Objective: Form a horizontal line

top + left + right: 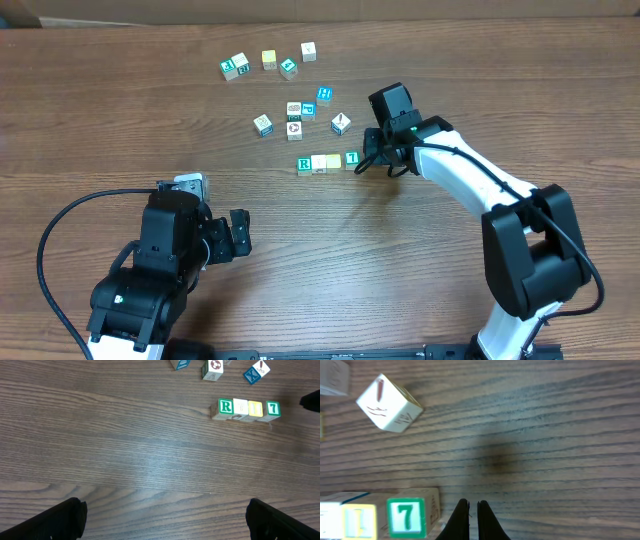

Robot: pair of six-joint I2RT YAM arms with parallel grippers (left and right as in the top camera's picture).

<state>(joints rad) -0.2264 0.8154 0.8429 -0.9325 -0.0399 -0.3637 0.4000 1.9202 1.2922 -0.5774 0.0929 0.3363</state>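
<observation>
The main risk sits at the end of the line point(328, 162) farthest from the "R" cube point(304, 165). There the right claw point(472, 510) is pinched fully shut on nothing. Its tips are low over the counter point(560, 435), just beside the outer face of the end cube point(406, 517). Whether they touch it I cannot tell; at most a sliver of wood grain shows between them. Any sideways drift toward the "R" cube as the arm lifts away would likely shove that end cube, twisting it or buckling the whole row. A swing back past the line could also catch the white cube with a red mark point(340, 123), which lies tilted a little beyond that end, and push it into the row. The left claw point(230, 237) is spread as wide as it goes and holds nothing. It is well apart from the "R" cube on the robot's side, so I judge it little threat unless it reaches in.

The line itself looks close to finished. From the "R" cube toward the right arm come the pale cube point(240, 407), the yellow cube point(255, 408) and then the end cube, whose green-framed figure reads like a 7 from the wrist views. The first three sit flush. The last is a little apart from the yellow one, with a clear gap. Seen from overhead, the row slants slightly, its far end lying a touch farther from the robot than the "R" cube.
</observation>
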